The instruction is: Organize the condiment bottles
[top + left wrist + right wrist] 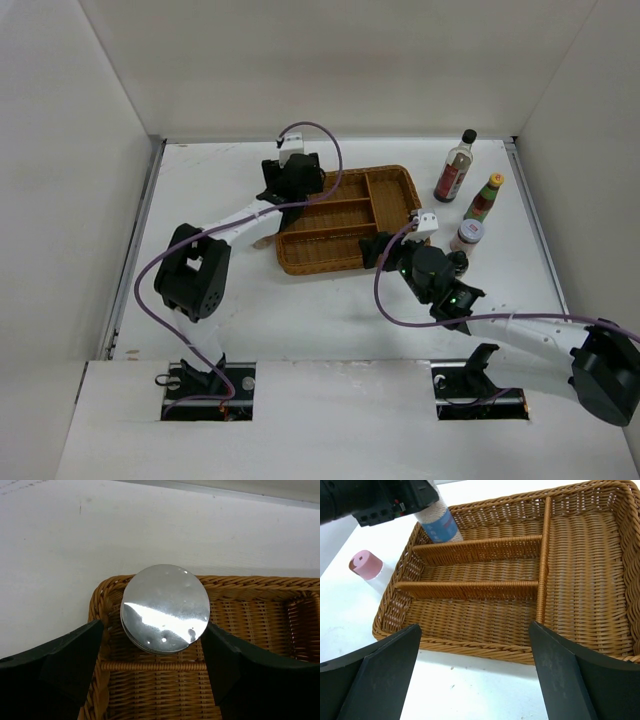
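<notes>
White walls close the white table (330, 320) on three sides. Around the middle, a little toward the far edge, sits the brown wicker tray (330, 268) with its dividers. The left gripper (152, 626) is over the tray's far-left corner. Its fingers (75, 655) are open on both sides of a silver-lidded jar (165, 609), which has a blue label and stands inside that corner compartment. I cannot tell if the jar touches the tray bottom.

The right gripper (475, 626) is spread wide with nothing between the fingers, just beside the tray's near-right corner. Toward the far-right corner stand the dark-sauce bottle (455, 167) and the yellow-capped bottle (484, 197). A white-lidded jar (467, 235) is nearer, close to the right gripper. A small pink-capped bottle (366, 564) is on the table just beside the tray's left side.
</notes>
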Motion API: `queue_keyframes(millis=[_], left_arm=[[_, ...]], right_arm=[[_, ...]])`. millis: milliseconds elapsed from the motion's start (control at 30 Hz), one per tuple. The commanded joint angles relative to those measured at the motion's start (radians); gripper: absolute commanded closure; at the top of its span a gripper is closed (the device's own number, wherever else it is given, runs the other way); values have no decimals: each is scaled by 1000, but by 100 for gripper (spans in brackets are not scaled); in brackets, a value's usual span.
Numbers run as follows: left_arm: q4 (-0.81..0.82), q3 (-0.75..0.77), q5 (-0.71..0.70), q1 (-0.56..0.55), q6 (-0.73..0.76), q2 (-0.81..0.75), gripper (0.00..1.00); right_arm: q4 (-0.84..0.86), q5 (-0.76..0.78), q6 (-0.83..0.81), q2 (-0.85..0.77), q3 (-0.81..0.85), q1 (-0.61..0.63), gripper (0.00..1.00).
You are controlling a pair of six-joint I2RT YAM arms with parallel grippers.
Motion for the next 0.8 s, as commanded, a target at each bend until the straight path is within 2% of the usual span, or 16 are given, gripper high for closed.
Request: queue_keyframes(millis=[0,67,167,400,500,633,767], left_arm=[[82,-24,-30,-8,9,-54,16],[82,-28,-30,-16,9,-97,8],[70,-37,-32,-29,14,-183,3],[60,-273,-134,-43,-35,-493,1],[-10,-391,-140,-26,-95,-600,2],[-91,-464,-104,-6,-129,-608,3],[-59,-510,-99,18,-170,-553,7]], right_arm=[[55,-14,5,-17,19,-13,5],[52,-14,5,-17,21,-13,5],[52,-14,5,-20,22,-13,4],[53,-14,6,-33,16,-13,3],[49,-14,8,-17,24,-11,3],[53,-14,8,-19,25,-11,3],[49,-14,8,-16,27,-11,2]])
